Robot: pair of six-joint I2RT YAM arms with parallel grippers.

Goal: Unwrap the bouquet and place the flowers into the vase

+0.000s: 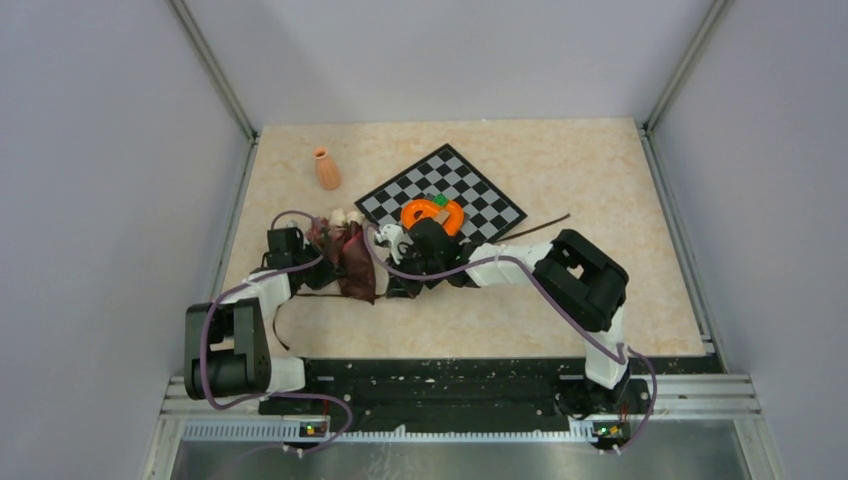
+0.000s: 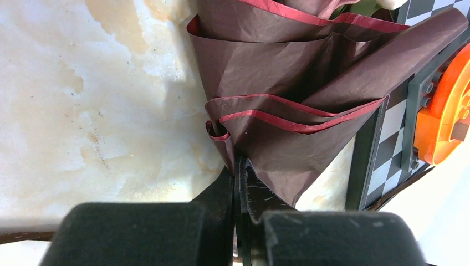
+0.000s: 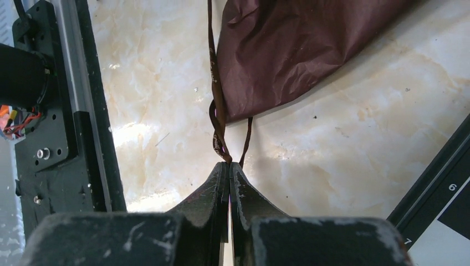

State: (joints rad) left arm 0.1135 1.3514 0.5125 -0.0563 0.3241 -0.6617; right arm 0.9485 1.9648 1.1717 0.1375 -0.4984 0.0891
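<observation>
Beneath both sets of fingers lies the pale marble table; beyond the right fingers and off to their right sits the checkerboard; between the two grippers, and touched by each, lies the bouquet, its maroon wrap fanned in loose folds. The orange heart-shaped object rests on the board, just past the right fingers; the vase stands upright, well beyond the left fingers and apart from everything else; the flowers show only as pale heads at the wrap's far mouth, away from both fingertips.

The left gripper is clenched on a folded edge of the wrap, the pleats spreading away from its tips; the right gripper is pinched tight on the thin dark ribbon, which runs from its tips up along the pointed end of the wrap. Whether the knot is already loose cannot be made out.

By my reading the unwrapping step is in hand and nothing has reached the vase; the next move calls for the two grips to draw apart, the right pulling the ribbon clear while the left anchors the wrap; the pull should be gentle, lest the stems drag along.
</observation>
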